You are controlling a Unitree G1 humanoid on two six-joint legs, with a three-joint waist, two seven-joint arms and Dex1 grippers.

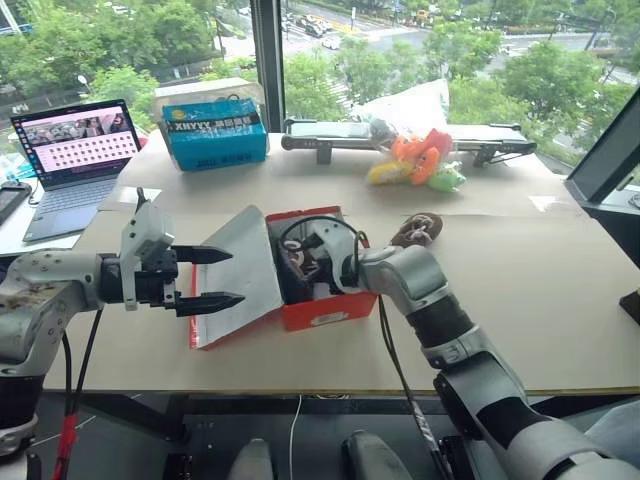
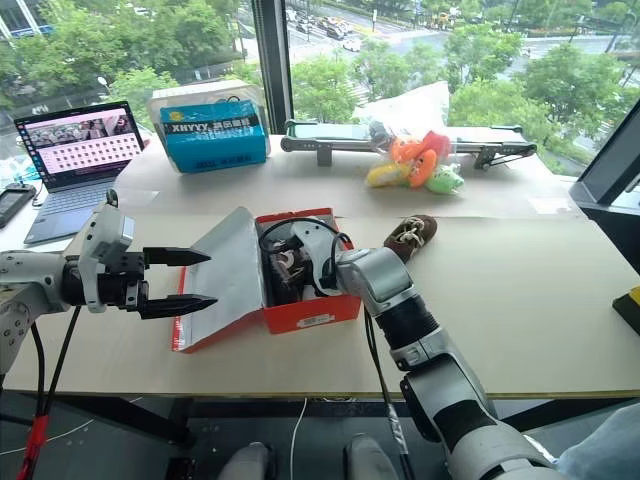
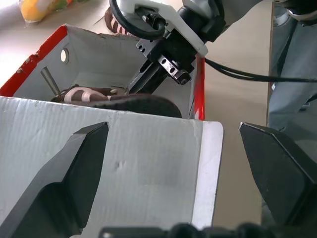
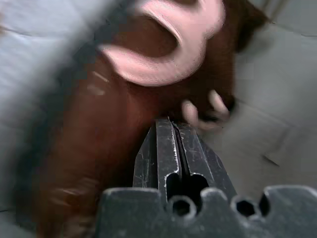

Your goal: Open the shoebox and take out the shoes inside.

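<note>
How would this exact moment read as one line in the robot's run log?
shoebox: lid open | one shoe out on table | other shoe in box | right gripper: shut at it | left gripper: open at lid

Bright daylight pours in through the windows (image 1: pixel 400 60) behind; the right wrist view looks motion-blurred, perhaps defocused.

Office: laptop (image 1: pixel 75 160) on window-side table (image 1: pixel 560 300).

An open laptop (image 1: pixel 75 160), blue box (image 1: pixel 214 133) and plush toys (image 1: pixel 415 160) line the table (image 1: pixel 540 290).
</note>
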